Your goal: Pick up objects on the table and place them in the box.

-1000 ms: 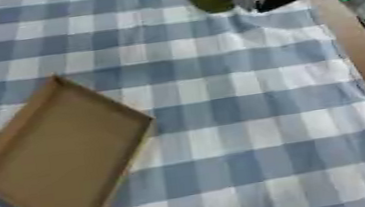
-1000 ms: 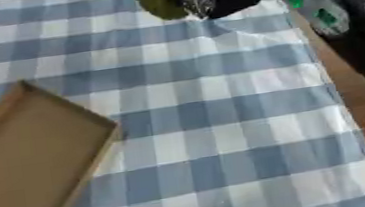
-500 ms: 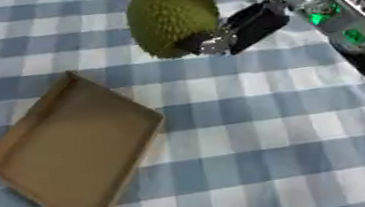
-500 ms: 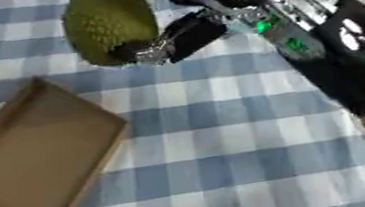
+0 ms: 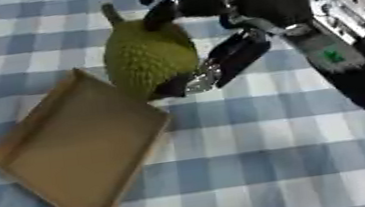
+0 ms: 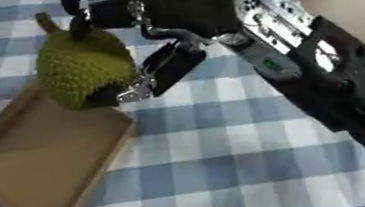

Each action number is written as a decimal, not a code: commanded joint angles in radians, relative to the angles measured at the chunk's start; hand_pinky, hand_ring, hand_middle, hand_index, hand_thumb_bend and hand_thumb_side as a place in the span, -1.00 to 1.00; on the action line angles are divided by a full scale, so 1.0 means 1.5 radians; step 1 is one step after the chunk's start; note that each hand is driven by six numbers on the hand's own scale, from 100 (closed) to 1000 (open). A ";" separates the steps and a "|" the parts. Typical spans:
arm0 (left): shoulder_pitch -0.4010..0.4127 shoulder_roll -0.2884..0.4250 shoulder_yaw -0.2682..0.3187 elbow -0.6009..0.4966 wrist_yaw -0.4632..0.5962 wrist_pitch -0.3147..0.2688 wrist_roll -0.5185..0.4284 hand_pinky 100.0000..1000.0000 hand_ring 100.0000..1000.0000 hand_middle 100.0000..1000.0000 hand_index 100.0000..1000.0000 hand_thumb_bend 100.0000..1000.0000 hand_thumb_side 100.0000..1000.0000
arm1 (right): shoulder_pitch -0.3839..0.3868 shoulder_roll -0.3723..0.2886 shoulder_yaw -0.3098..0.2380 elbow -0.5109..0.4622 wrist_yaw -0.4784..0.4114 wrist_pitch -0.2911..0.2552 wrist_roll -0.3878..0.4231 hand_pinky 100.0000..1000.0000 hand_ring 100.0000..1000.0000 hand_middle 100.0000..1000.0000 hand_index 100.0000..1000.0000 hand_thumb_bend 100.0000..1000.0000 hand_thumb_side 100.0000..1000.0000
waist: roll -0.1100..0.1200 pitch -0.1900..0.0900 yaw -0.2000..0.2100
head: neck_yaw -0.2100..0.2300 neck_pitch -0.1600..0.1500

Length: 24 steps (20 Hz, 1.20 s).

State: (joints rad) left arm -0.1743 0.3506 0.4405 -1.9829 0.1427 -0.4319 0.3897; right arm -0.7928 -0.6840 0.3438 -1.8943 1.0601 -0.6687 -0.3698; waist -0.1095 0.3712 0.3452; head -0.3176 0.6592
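A green spiky durian-shaped fruit with a short stem hangs over the far right corner of the flat cardboard box. My right hand is shut on it, with fingers curled over its top and the thumb under its lower right side. The arm comes in from the lower right. The box lies askew on the blue and white checked tablecloth and holds nothing. My left hand shows in neither view.
The black and silver right forearm crosses the right side of both views. A brown surface shows beyond the cloth's right edge.
My right hand has carried the green fruit down and to the left, from the far right of the table to above the box's corner. The arm has reached further in.
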 commanded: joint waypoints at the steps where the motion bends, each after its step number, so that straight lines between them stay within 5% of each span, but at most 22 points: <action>1: 0.003 0.022 0.011 -0.011 -0.005 -0.003 0.004 0.25 0.00 0.05 0.09 -0.48 0.29 | -0.014 0.018 0.004 0.020 0.034 -0.020 -0.017 -0.25 -0.19 -0.06 0.04 -0.31 -0.01 | 0.004 -0.008 0.003 | -0.001 0.003; 2: 0.004 0.022 0.011 -0.011 -0.006 -0.004 0.004 0.25 0.00 0.05 0.09 -0.47 0.29 | -0.015 0.025 0.008 0.029 0.044 -0.028 -0.022 -0.25 -0.20 -0.06 0.04 -0.51 0.08 | 0.003 -0.007 0.005 | -0.001 0.003; 12: 0.004 0.019 0.011 -0.011 -0.010 -0.009 0.004 0.25 0.00 0.05 0.09 -0.48 0.29 | -0.027 0.107 0.032 0.142 0.148 -0.095 -0.055 -0.25 -0.19 -0.05 0.07 -0.76 0.02 | -0.001 0.001 0.021 | -0.008 0.001; 24: 0.002 0.019 0.012 -0.011 -0.008 -0.008 0.003 0.25 0.00 0.05 0.09 -0.48 0.28 | -0.022 0.124 0.035 0.197 0.260 -0.087 -0.148 -0.23 -0.19 -0.05 0.08 -0.80 -0.08 | -0.001 0.001 0.017 | -0.004 0.000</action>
State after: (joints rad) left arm -0.1670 0.3506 0.4464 -1.9829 0.1323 -0.4412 0.3951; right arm -0.8162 -0.4883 0.4013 -1.5976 1.4326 -0.7303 -0.5026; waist -0.1226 0.3919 0.3700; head -0.3241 0.6592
